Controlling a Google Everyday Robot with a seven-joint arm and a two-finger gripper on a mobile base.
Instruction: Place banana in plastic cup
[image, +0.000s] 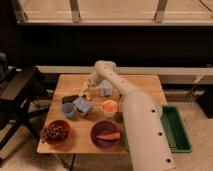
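At the centre of the camera view, a pale wooden table (142, 85) stands before a dark wall, with a black chair (20, 95) to its left. A thick white robot arm (142, 122) rises from the lower right, bends above the table's far edge and turns down to the left. Its gripper (86, 89) hangs over the far-left part of the tabletop. A small pale-yellow, slightly curved banana (83, 92) shows right at the gripper's tip. The gripper is closing but not yet closed on it; whether the banana touches the table cannot be told.

Nearer the camera and slightly left of the banana stands a small round dusty-blue plastic cup (68, 110), upright and dark inside. A light-blue boxy block (83, 105) sits just beside it on the right, and a dark flat object (70, 98) lies just behind it. A grey-blue block (105, 90) lies beside the arm, and a whitish cup with an orange top (109, 106) stands in front of it.

Along the near edge, a dark-red bowl (64, 125) holds dark grapes (52, 133). A purple bowl (96, 129) holds an orange carrot-like piece (108, 136). A green rectangular tray (175, 131) sits right of the arm.
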